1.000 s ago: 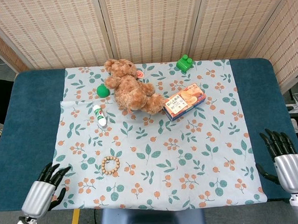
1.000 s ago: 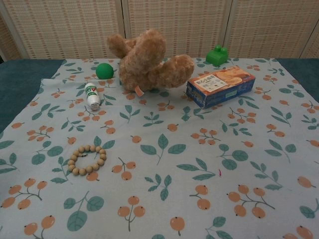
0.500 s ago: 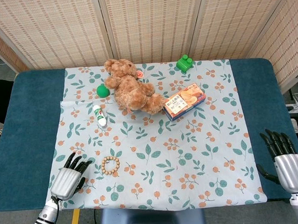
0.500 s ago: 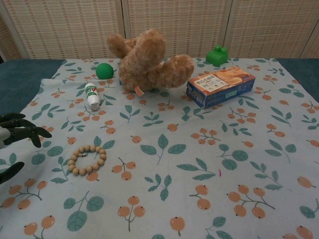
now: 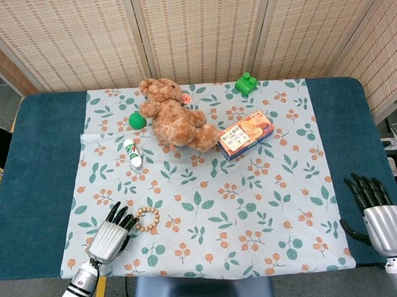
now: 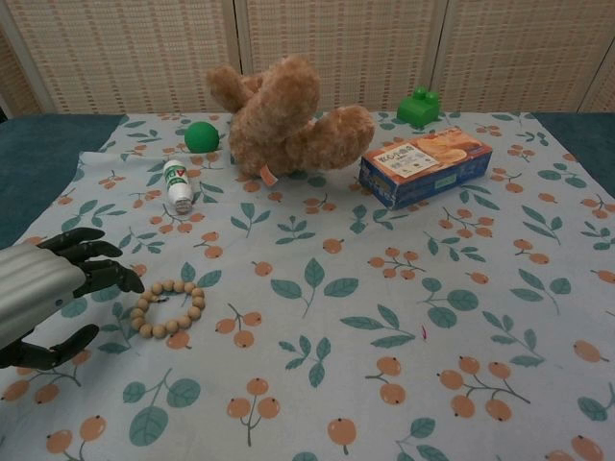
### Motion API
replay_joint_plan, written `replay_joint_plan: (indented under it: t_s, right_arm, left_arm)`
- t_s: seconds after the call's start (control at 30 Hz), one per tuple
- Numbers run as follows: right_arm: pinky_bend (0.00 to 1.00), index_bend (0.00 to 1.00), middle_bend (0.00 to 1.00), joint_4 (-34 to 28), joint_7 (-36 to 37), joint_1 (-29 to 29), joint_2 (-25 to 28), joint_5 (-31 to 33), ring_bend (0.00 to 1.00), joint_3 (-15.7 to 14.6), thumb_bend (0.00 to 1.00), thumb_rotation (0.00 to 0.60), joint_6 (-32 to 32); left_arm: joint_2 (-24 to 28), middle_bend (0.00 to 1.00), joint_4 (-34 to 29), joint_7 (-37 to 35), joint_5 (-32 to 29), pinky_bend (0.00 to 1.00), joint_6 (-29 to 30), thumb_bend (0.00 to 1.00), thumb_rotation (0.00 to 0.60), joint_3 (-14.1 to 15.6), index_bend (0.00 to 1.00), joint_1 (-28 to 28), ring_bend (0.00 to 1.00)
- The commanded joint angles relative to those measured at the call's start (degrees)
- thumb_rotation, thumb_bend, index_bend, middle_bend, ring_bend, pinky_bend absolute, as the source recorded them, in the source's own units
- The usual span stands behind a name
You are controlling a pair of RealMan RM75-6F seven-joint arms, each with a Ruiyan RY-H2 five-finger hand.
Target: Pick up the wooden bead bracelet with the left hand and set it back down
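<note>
- Progress: early, nothing lifted. wooden bead bracelet [image 5: 147, 219] lies flat on the leaf-print cloth [image 5: 255, 205], near-left part of the worktop [image 5: 43, 170].
- Left robot hand [image 5: 110, 236] sits just beside the bracelet on its left, fingers spread, thumb apart below, holding nothing. Chest view: fingertips [image 6: 130, 284] close to the bead ring, contact not certain, probably a small gap.
- Right robot hand [image 5: 379, 219] at the near-right edge, fingers extended and apart, empty, well apart from the bracelet; only in head view.
- Left to do, my read: close fingers on the ring, lift, set back down. All three steps pending.
- Containers: besides the small white bottle, only the snack box [image 5: 245, 135], closed, lying on the cloth right of the teddy bear [image 5: 173, 115]; contents not visible.
- Small white bottle [image 5: 133, 152] lies on its side beyond the bracelet; contents can't tell.
- Other items: green ball [image 5: 138, 120] beside the bear, green block [image 5: 246, 84] at the far side. None near the grasp path.
</note>
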Motion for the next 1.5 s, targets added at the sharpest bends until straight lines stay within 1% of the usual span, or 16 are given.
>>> replay_joint_plan:
  t_s: [0.03, 0.13, 0.27, 0.53, 0.63, 0.67, 0.87, 1.0, 1.13, 1.23, 1.37, 1.5]
  right_arm:
    - [0.0, 0.0, 0.0, 0.0, 0.1, 0.0, 0.1, 0.0, 0.0, 0.0, 0.24, 0.552, 0.0]
    - [0.0, 0.0, 0.0, 0.0, 0.2, 0.0, 0.2, 0.2, 0.0, 0.1, 0.24, 0.552, -0.1]
    - [0.0, 0.0, 0.0, -0.1, 0.3, 0.0, 0.2, 0.3, 0.0, 0.1, 0.24, 0.55, -0.1]
    - [0.0, 0.0, 0.0, -0.1, 0.7, -0.2, 0.4, 0.1, 0.0, 0.0, 0.24, 0.552, 0.2]
    - [0.0, 0.0, 0.0, -0.1, 0.7, -0.2, 0.4, 0.0, 0.0, -0.1, 0.24, 0.552, 0.2]
    - [0.0, 0.0, 0.0, -0.1, 0.7, -0.2, 0.4, 0.1, 0.0, -0.1, 0.24, 0.553, 0.1]
    - [0.0, 0.0, 0.0, -0.3, 0.6, -0.2, 0.6, 0.3, 0.0, -0.1, 0.24, 0.552, -0.1]
    - [0.0, 0.0, 0.0, -0.5, 0.6, -0.2, 0.7, 0.4, 0.0, -0.2, 0.24, 0.551, -0.4]
    - [0.0, 0.0, 0.0, -0.6, 0.7, -0.3, 0.8, 0.3, 0.0, -0.2, 0.24, 0.551, -0.1]
    - [0.0, 0.0, 0.0, -0.6, 0.8, -0.4, 0.9, 0.2, 0.0, -0.2, 0.24, 0.552, 0.2]
    - [0.0, 0.0, 0.0, -0.6, 0.9, -0.5, 0.9, 0.0, 0.0, -0.3, 0.24, 0.551, 0.2]
    - [0.0, 0.0, 0.0, -0.6, 0.9, -0.5, 1.0, 0.3, 0.0, -0.2, 0.24, 0.551, 0.1]
  left_arm:
    - [-1.4, 0.32, 1.3, 1.7, -0.7, 0.02, -0.5, 0.52, 0.6, -0.3, 0.24, -0.6, 0.1]
    - [-2.2, 0.35, 2.4, 3.2, -1.0, 0.02, -1.0, 0.53, 0.6, -0.1, 0.26, -1.1, 0.1]
    - [-2.7, 0.39, 2.6, 6.1, -1.3, 0.01, -1.9, 0.52, 0.6, 0.5, 0.35, -1.6, 0.1]
    - [-3.4, 0.39, 3.2, 10.2, -0.9, 0.01, -2.9, 0.51, 0.6, 1.2, 0.38, -3.0, 0.1]
    - [-3.6, 0.39, 3.4, 10.9, -1.0, 0.01, -3.3, 0.51, 0.6, 1.4, 0.37, -3.3, 0.1]
    - [-3.6, 0.39, 3.5, 10.9, -0.9, 0.01, -3.2, 0.51, 0.6, 1.5, 0.34, -3.4, 0.1]
    - [-4.2, 0.38, 4.3, 9.3, 1.5, 0.01, -0.1, 0.5, 0.6, 1.8, 0.28, -3.7, 0.12]
    - [-4.4, 0.38, 4.4, 8.5, 3.0, 0.01, 1.8, 0.5, 0.6, 2.2, 0.28, -3.7, 0.12]
    - [-4.6, 0.38, 4.2, 8.8, 3.4, 0.01, 1.4, 0.5, 0.6, 2.8, 0.28, -4.0, 0.12]
    - [-5.0, 0.38, 4.5, 7.8, 3.4, 0.01, 0.3, 0.5, 0.6, 3.1, 0.28, -4.6, 0.12]
    - [-5.7, 0.32, 5.9, 5.9, 2.4, 0.0, -0.6, 0.51, 0.6, 2.7, 0.29, -5.1, 0.12]
    - [-5.9, 0.31, 6.6, 4.9, 1.9, 0.0, -0.9, 0.5, 0.6, 2.8, 0.3, -5.3, 0.11]
